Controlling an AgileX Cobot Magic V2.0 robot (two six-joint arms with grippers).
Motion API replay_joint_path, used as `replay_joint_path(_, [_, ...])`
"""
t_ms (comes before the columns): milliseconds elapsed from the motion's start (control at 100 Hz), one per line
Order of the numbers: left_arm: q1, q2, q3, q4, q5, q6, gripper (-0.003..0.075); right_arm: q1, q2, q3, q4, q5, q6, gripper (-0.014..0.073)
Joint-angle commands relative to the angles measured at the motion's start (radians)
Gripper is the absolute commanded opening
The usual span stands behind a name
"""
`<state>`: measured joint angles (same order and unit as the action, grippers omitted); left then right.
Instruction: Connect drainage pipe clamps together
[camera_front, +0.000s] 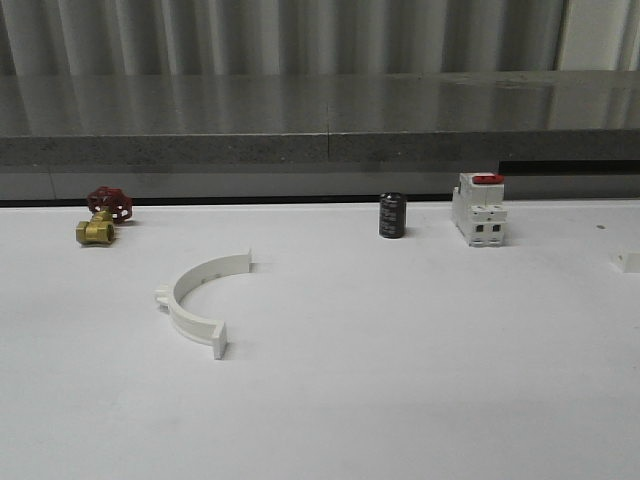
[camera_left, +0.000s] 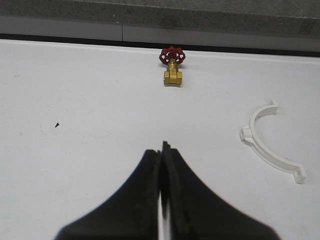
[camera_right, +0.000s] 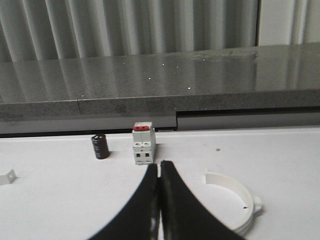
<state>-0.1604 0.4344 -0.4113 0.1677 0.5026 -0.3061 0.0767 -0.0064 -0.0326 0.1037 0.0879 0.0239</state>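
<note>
One white half-ring drainage pipe clamp (camera_front: 180, 303) lies flat on the white table, left of centre, its open side facing right. It lies off to one side of my left gripper (camera_left: 162, 149) in the left wrist view (camera_left: 260, 150). That gripper is shut with nothing in it and hovers over bare table. The second clamp (camera_right: 244, 197) lies flat close beside my right gripper (camera_right: 159, 165), which is also shut and holds nothing. A small white end piece (camera_front: 627, 262) shows at the table's far right edge in the front view.
A brass valve with a red handwheel (camera_front: 103, 215) sits at the back left. A black cylinder (camera_front: 392, 215) and a white switch block with a red top (camera_front: 479, 208) stand at the back, right of centre. A grey ledge (camera_front: 320, 120) runs behind the table.
</note>
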Motion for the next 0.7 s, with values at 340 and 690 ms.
replay_joint_path(340, [0.004,0.003,-0.027,0.007,-0.072,0.006,-0.002,-0.005,0.554,-0.548,0.041,0.523,0.007,-0.0067])
replay_joint_path(690, [0.004,0.003,-0.027,0.002,-0.072,0.006,-0.002,-0.005,1.008,-0.844,0.041,0.681,0.007,-0.0067])
